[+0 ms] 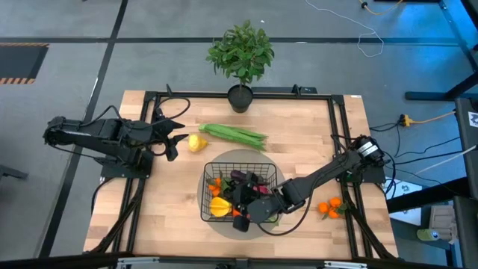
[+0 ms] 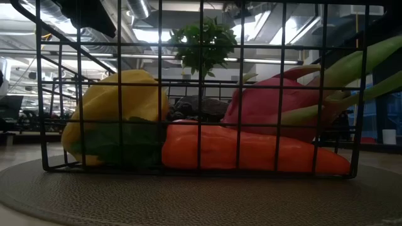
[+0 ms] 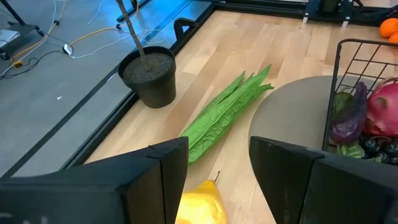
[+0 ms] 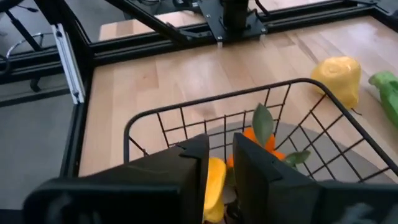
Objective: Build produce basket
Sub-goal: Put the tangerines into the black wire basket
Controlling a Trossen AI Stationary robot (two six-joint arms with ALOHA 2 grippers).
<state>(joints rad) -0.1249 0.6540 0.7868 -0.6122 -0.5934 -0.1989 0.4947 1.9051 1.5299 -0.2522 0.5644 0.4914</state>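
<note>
The right hand (image 1: 243, 211) hangs over the black wire basket (image 1: 207, 196), low above the near part of it. Its two fingers (image 4: 252, 163) are close together with only a thin gap, and I cannot tell if they hold anything. The basket sits on a round grey mat (image 1: 278, 165) in the middle of the tabletop (image 1: 314, 134). Under the right hand lie a yellow bell pepper (image 2: 119, 103), an orange carrot (image 2: 245, 150), a pink radish (image 2: 270, 107) and dark grapes (image 2: 198, 108).

The left hand (image 1: 178, 137) is open and holds nothing. A yellow pear (image 1: 197, 143) lies just in front of its fingertips. Past the pear lie the long green beans (image 1: 235, 134), and beyond them stands a potted plant (image 1: 240, 58). Small oranges lie far behind the right hand, by its arm.
</note>
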